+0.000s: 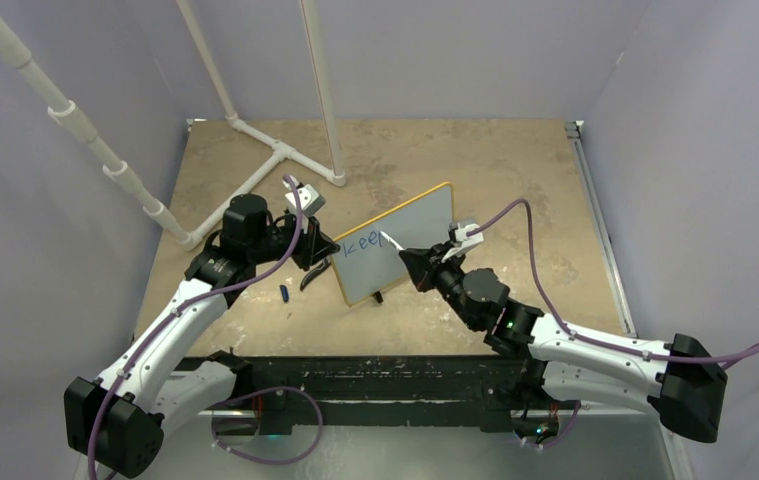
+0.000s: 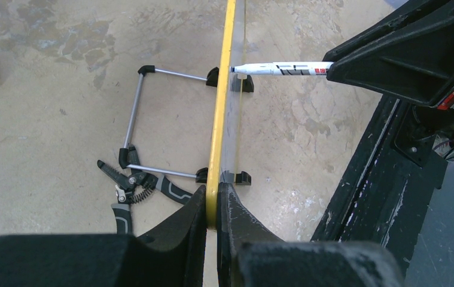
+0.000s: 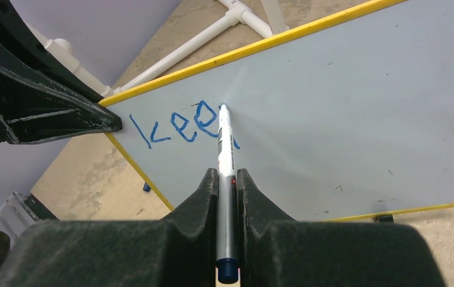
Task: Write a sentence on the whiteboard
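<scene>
The whiteboard (image 1: 400, 240) with a yellow frame stands upright on black feet at the table's middle; it also shows in the right wrist view (image 3: 356, 101) and edge-on in the left wrist view (image 2: 219, 119). My left gripper (image 1: 317, 250) (image 2: 212, 200) is shut on its left edge. My right gripper (image 1: 417, 268) (image 3: 227, 179) is shut on a white marker (image 3: 225, 149) (image 2: 281, 68) whose tip touches the board. Blue lettering (image 3: 179, 127) (image 1: 360, 243) reads "kee" with a part-made fourth letter behind the marker tip.
Black-and-grey pliers (image 2: 130, 188) lie behind the board, by its wire stand (image 2: 134, 119). A blue marker cap (image 1: 284, 293) lies on the table left of the board. A white PVC pipe frame (image 1: 285, 150) stands at the back left. The black table edge (image 2: 368, 173) runs close to the front.
</scene>
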`<action>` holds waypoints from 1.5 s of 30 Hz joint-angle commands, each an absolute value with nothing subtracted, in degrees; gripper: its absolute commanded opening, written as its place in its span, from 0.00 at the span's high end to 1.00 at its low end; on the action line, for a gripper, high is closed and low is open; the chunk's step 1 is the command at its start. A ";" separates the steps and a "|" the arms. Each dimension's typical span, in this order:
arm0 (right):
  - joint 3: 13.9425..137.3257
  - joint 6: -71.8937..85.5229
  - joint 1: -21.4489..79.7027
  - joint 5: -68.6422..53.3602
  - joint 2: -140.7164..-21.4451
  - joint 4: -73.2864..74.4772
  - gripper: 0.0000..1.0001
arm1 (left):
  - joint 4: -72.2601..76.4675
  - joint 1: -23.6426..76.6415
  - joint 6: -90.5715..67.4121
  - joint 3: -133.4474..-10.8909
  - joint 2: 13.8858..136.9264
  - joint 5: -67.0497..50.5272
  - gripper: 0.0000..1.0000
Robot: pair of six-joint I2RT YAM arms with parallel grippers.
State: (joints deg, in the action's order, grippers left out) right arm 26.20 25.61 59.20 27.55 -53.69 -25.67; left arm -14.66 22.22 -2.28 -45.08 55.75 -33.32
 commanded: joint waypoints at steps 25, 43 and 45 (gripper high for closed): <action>25.91 27.86 58.99 27.55 -53.88 -23.99 1.00 | -12.68 22.21 -1.31 -44.98 54.77 -33.99 1.00; 24.47 27.33 59.00 26.51 -50.61 -25.06 1.00 | -12.66 22.23 -1.52 -45.05 54.84 -33.79 1.00; 24.35 27.33 58.97 26.54 -49.42 -24.48 1.00 | -12.57 22.16 -1.67 -45.24 54.84 -33.76 1.00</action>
State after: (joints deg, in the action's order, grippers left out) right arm 24.67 27.46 59.18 25.96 -52.23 -23.53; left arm -14.66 22.22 -2.31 -45.08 55.75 -33.30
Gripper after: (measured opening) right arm 0.115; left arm 0.077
